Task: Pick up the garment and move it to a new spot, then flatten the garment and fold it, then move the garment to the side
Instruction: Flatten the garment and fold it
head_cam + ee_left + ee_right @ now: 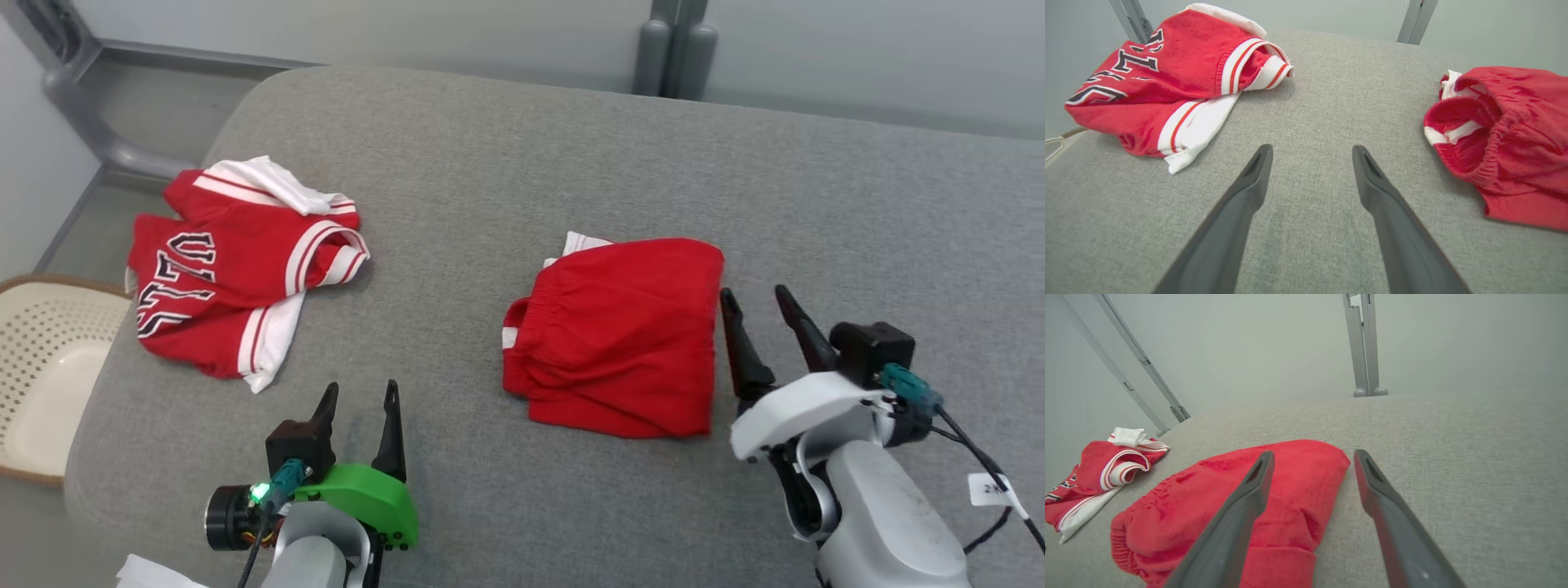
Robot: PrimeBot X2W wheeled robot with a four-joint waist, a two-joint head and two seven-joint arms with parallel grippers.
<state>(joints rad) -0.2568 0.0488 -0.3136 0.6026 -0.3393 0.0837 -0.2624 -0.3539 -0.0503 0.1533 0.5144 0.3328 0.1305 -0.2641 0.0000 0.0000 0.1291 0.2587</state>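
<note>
Holds nothing in left pincer (361,392) or right pincer (753,294), both spread wide, with the folded red garment (620,343) lying on the grey cushion (490,163) just at 9 o'clock of the right one; risks undoing the fold by pinching only one layer.

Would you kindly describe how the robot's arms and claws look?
Both have two long dark tapering fingers and pale grey forearms. The left claw has a bright green bracket, a teal plug and a lit green lamp. The right claw has a white bracket, a teal plug and black cables with a white tag.
</note>
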